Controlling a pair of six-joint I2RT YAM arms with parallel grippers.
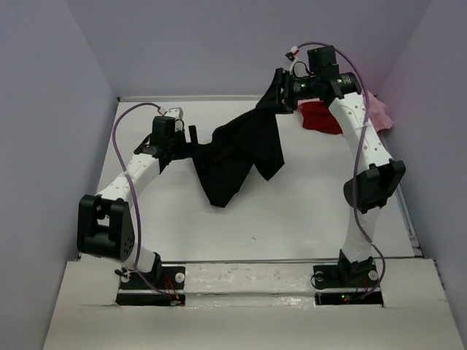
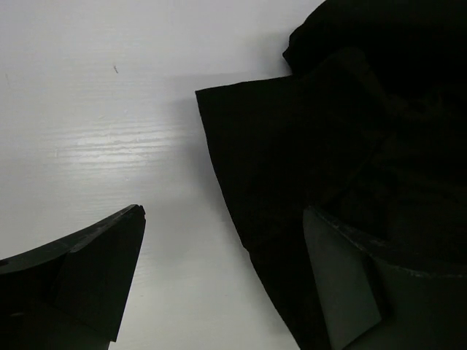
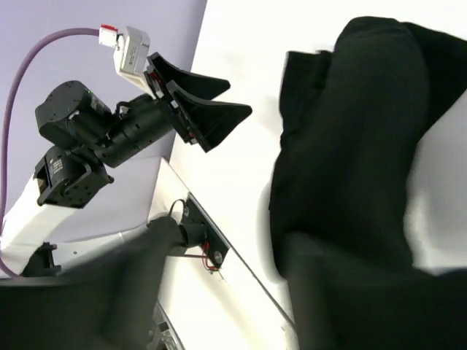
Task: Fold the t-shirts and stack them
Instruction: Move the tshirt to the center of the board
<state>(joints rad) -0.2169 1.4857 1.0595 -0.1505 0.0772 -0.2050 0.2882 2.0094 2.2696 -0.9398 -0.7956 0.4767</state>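
- A white flat surface [image 1: 306,211] carries a plain black cloth t-shirt [image 1: 241,149]. The shirt lies crumpled across the middle of the top view, from centre left up toward the upper centre.
- The shirt's upper end lifts off the surface to the right end effector [image 1: 276,95], in the upper centre-right of that frame. Its lower part tapers to a point near the middle.
- In the right wrist view, the fingers of the right end effector [image 3: 230,240] are blurred along the bottom edge. They stand narrowly apart, with bare surface showing between them. Black cloth lies against the finger at lower right; I cannot tell whether it is caught there.
- The left end effector [image 1: 188,144] sits at centre left, at the shirt's left edge, with its jaws spread wide.
- In the left wrist view, one finger is over bare surface at lower left and the other over black cloth at lower right. The shirt's straight edge runs between them.
- A red cloth t-shirt [image 1: 321,117] lies bunched at upper right, partly hidden by the right arm [image 1: 365,138].
- A light pink cloth t-shirt [image 1: 379,113] shows just beside the red one, on the far side of that arm.
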